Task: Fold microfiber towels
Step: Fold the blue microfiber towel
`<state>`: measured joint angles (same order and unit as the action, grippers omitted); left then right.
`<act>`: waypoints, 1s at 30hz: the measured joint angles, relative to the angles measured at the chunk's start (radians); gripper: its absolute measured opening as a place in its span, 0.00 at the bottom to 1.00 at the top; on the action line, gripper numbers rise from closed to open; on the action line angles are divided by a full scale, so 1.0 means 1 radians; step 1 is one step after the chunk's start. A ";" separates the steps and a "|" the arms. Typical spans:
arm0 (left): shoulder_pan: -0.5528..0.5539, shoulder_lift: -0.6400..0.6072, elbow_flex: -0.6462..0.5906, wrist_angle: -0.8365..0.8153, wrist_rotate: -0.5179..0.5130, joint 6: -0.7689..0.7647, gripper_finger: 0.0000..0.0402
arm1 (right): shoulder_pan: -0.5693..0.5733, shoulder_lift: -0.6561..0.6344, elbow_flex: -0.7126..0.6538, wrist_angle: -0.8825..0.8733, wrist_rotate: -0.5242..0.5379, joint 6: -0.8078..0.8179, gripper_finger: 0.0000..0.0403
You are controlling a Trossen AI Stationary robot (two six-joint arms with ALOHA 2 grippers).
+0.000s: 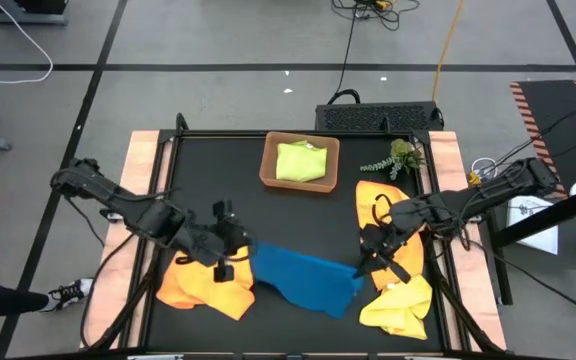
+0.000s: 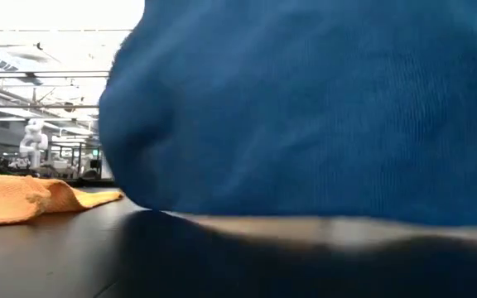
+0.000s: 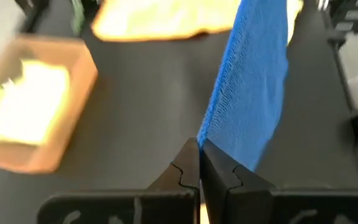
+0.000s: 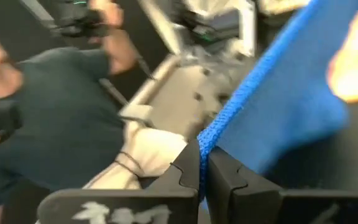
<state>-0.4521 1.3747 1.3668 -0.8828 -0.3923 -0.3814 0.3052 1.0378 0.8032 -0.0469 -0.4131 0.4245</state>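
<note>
A blue microfiber towel [image 1: 303, 280] is spread between my two grippers over the table's near middle. My left gripper [image 1: 236, 258] is shut on its left end and my right gripper [image 1: 366, 265] on its right end. In the low view the blue towel [image 2: 305, 108] hangs close before the camera and fills most of the picture. An orange towel [image 1: 208, 285] lies crumpled under the left arm. Another orange towel [image 1: 386, 200] and a yellow one [image 1: 398, 305] lie under the right arm. A lime green towel [image 1: 300, 162] rests folded in the brown tray [image 1: 268, 170]. My left gripper pinches the blue towel's edge [image 3: 207, 132] between its two shut fingers [image 3: 188, 165]; the cloth runs away from the fingertips as a raised, fairly taut band. My right gripper pinches the towel's opposite edge [image 4: 213, 138] between its shut fingers [image 4: 219, 171], and the cloth rises away from them, lifted.
A small green plant sprig [image 1: 396, 160] lies at the far right by the tray. A person in a dark shirt [image 4: 61, 124] stands beyond the table's edge. Bare black tabletop [image 1: 218, 180] lies between the tray and the left arm.
</note>
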 joint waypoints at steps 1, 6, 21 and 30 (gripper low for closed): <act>0.025 0.003 -0.021 0.002 0.037 -0.006 0.00 | -0.015 0.000 0.000 -0.043 0.023 0.008 0.00; 0.173 0.007 -0.150 0.032 0.179 -0.024 0.00 | -0.090 0.000 0.000 -0.282 0.200 0.043 0.00; 0.465 0.016 -0.420 0.399 0.369 0.248 0.00 | -0.297 0.009 -0.163 -0.365 0.407 -0.023 0.00; 0.391 0.015 -0.477 0.478 0.364 0.286 0.00 | -0.267 0.010 -0.196 -0.247 0.305 -0.116 0.00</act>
<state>-0.0608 1.3899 0.8894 -0.4047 -0.0284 -0.0956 0.0386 1.0481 0.6071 -0.2944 -0.1082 0.3084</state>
